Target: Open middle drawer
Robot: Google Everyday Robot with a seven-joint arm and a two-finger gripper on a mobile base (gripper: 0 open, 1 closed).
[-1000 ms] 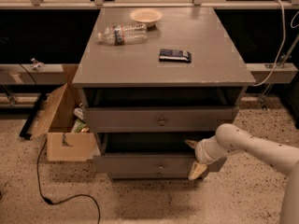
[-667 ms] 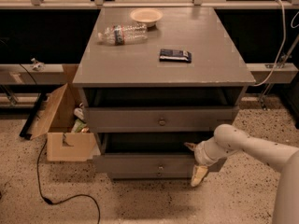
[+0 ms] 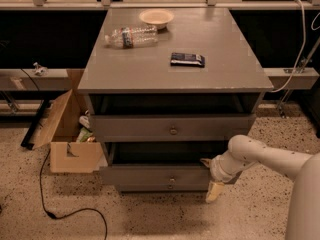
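The gray cabinet [image 3: 170, 69] shows three drawer fronts stacked. The middle drawer [image 3: 150, 175] is the lower of the two large fronts, with a small round knob [image 3: 171, 181] and a dark opening above it; it stands pulled out a little. My gripper [image 3: 209, 176] is at the right end of that front, at the end of my white arm [image 3: 265, 156], which comes in from the right. Its fingers are spread, one tip up at the drawer's top edge and a pale fingertip [image 3: 214, 191] pointing down towards the floor. It holds nothing.
The top drawer [image 3: 170, 128] is also pulled out above. On the cabinet top lie a plastic bottle [image 3: 131, 36], a bowl [image 3: 156, 17] and a dark packet [image 3: 187, 59]. An open cardboard box [image 3: 67, 139] and a black cable [image 3: 60, 211] are on the floor at left.
My gripper has dropped slightly along the right end of the middle drawer front, its lower finger swinging down. The drawer itself has barely moved.
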